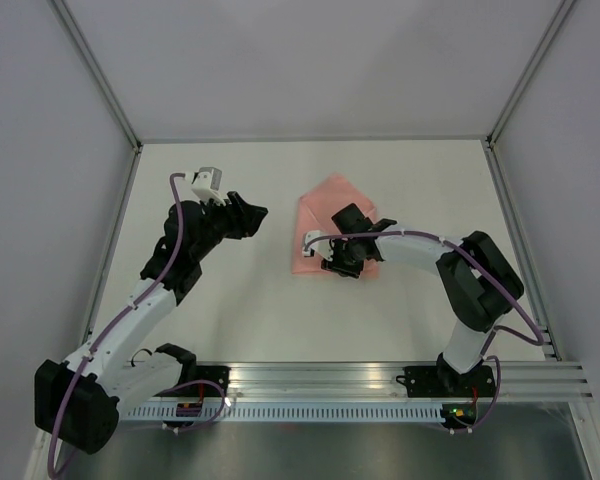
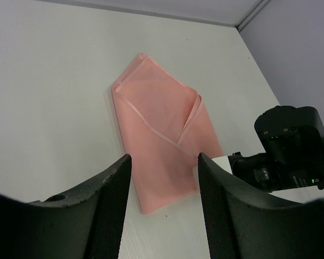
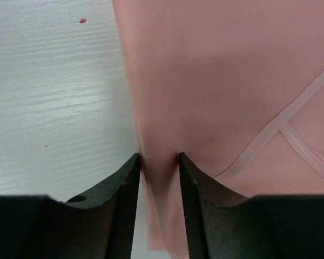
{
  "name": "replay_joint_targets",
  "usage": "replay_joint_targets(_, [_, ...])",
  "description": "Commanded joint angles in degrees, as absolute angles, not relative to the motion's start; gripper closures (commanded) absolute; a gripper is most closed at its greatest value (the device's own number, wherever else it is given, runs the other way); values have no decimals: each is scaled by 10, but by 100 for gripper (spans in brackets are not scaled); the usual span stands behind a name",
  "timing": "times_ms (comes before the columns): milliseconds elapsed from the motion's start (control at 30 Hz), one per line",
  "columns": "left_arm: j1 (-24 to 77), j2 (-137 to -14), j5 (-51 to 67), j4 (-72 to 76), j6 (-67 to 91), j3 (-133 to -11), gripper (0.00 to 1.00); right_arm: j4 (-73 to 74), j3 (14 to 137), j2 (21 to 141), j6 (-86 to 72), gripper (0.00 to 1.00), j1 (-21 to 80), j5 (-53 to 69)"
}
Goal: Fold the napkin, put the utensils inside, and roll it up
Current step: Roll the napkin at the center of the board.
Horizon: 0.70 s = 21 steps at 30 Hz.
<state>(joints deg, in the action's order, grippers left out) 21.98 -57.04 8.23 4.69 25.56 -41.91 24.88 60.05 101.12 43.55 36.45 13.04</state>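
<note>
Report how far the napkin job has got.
Done: the napkin lies folded, flaps overlapped. In hand: the right pincer is closing on its edge; the left pincer hangs open, clear of it. Remaining: no utensils show in any view, so whether they are inside cannot be told, and the napkin lies flat, not rolled.

No readable text, label, brand or number shows in any view.
</note>
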Motion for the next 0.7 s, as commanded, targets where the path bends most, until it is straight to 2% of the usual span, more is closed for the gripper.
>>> replay_joint_targets(0, [221,-572,103,78,230,-415,43,276,603,1037,449,60,361,141])
replay_joint_targets(433, [225,-559,109,98,221,-400,47,327,619,1070,459,74,347,175])
replay_joint_targets(667, [289,-527,47,123,183,-369,51,403,658,1099,481,82,316,235])
